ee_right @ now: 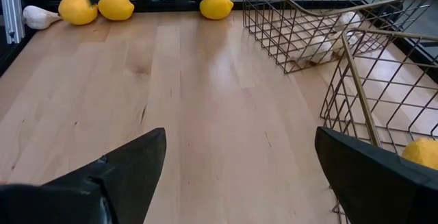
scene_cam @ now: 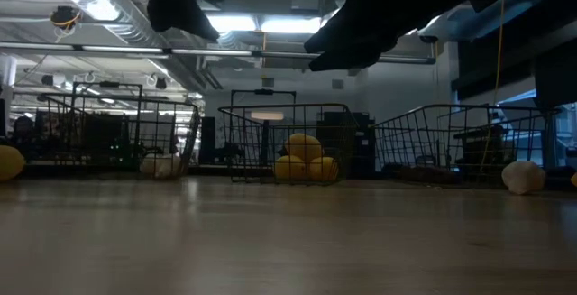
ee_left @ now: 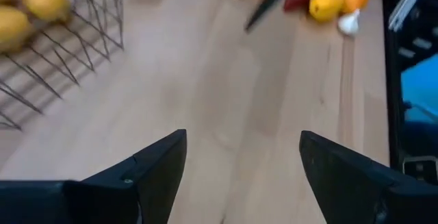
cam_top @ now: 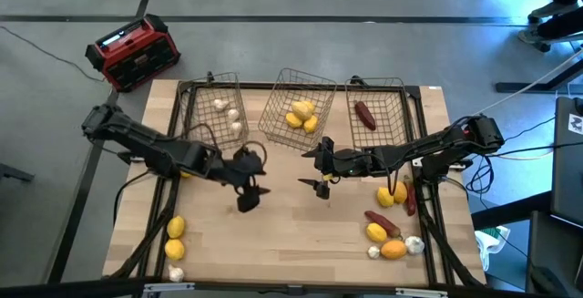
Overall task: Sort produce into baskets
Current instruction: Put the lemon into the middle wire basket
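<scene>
Three wire baskets stand along the far edge. The left basket (cam_top: 214, 107) holds white bulbs, the middle one (cam_top: 296, 107) yellow lemons (scene_cam: 302, 160), the right one (cam_top: 378, 107) a dark red piece (cam_top: 364, 114). Loose produce lies on the table: lemons and a white bulb near left (cam_top: 174, 239), and a mixed pile of yellow, red, orange and white near right (cam_top: 392, 234). My left gripper (cam_top: 258, 181) (ee_left: 243, 142) hangs open over bare wood at mid-table. My right gripper (cam_top: 314, 166) (ee_right: 241, 138) hangs open just to its right, facing it. Nothing is between either gripper's fingers.
A red-and-black box (cam_top: 134, 52) sits on the floor beyond the table's far left corner. One lemon (cam_top: 185, 172) lies partly under my left arm. A dark frame rail (cam_top: 428, 216) runs beside the right pile. Bare wood (cam_top: 291, 234) stretches along the near middle.
</scene>
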`<state>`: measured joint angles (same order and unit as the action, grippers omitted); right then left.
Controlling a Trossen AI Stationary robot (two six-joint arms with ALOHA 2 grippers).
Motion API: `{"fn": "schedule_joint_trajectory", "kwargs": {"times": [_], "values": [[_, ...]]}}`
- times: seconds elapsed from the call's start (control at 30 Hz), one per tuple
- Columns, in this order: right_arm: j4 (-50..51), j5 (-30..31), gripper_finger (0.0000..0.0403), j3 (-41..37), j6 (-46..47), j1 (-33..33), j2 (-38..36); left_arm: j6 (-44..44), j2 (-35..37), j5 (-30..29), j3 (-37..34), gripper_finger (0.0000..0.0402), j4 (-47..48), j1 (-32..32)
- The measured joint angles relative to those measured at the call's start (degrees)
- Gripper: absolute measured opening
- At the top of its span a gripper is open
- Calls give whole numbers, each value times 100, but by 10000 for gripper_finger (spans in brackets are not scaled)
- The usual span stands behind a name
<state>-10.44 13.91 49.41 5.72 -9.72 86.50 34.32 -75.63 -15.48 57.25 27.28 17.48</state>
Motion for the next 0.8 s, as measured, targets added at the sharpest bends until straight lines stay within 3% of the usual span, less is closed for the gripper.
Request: {"fn": "schedule_joint_trajectory", "kwargs": {"times": [0.27, 0.6, 0.8], "values": [[2, 0, 372, 1, -1, -2, 0, 1013, -173, 82, -2, 280, 535, 719], [2, 0, 372, 2, -47, 0, 0, 3297, -173, 429, -7, 280, 1636, 1606], [2, 0, 372, 0, -151, 0, 0, 4697, -173, 1048, -7, 280, 2352, 2095]]}}
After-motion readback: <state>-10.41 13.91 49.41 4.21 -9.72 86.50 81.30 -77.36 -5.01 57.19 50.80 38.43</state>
